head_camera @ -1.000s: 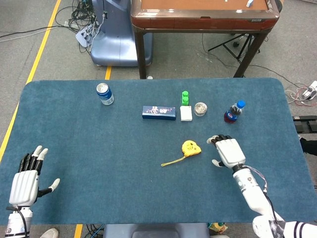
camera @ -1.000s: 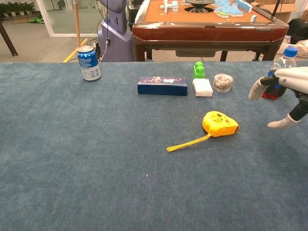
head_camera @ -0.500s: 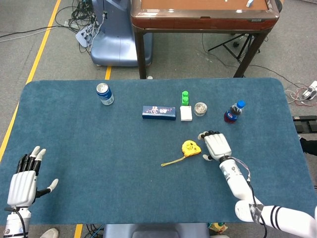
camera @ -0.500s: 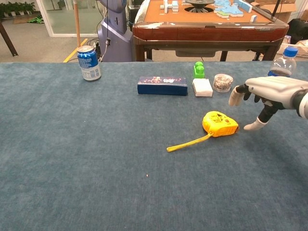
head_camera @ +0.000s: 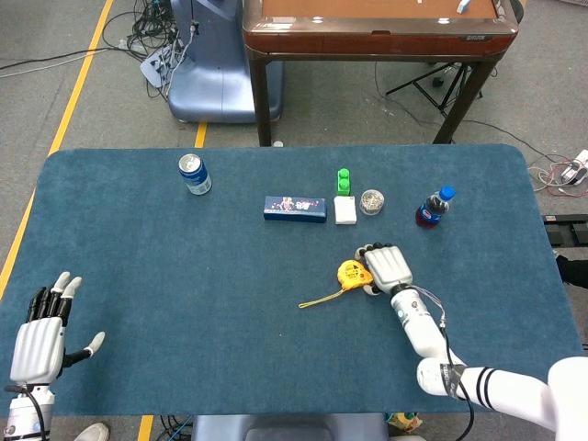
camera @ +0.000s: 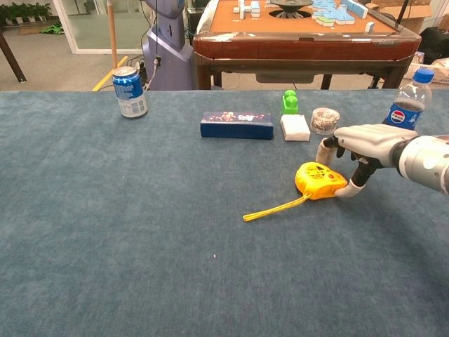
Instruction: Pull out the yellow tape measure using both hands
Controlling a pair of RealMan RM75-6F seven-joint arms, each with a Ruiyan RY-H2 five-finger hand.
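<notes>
The yellow tape measure (head_camera: 353,273) (camera: 320,180) lies on the blue table, its yellow wrist strap lying toward the front left. My right hand (head_camera: 385,266) (camera: 355,147) is low at the case's right side, its fingers spread and reaching down behind the case and its thumb at the near right edge; it does not hold the case. At the table's front left corner my left hand (head_camera: 40,333) is raised with its fingers spread and nothing in it; only the head view shows it.
Behind the tape measure stand a dark blue box (camera: 236,125), a green brick (camera: 290,101), a white block (camera: 295,127) and a small jar (camera: 325,120). A cola bottle (camera: 407,103) is at the right, a blue can (camera: 130,91) at the back left.
My right hand has moved left across the table to reach the tape measure's case. My left hand has drifted slightly to the left.
</notes>
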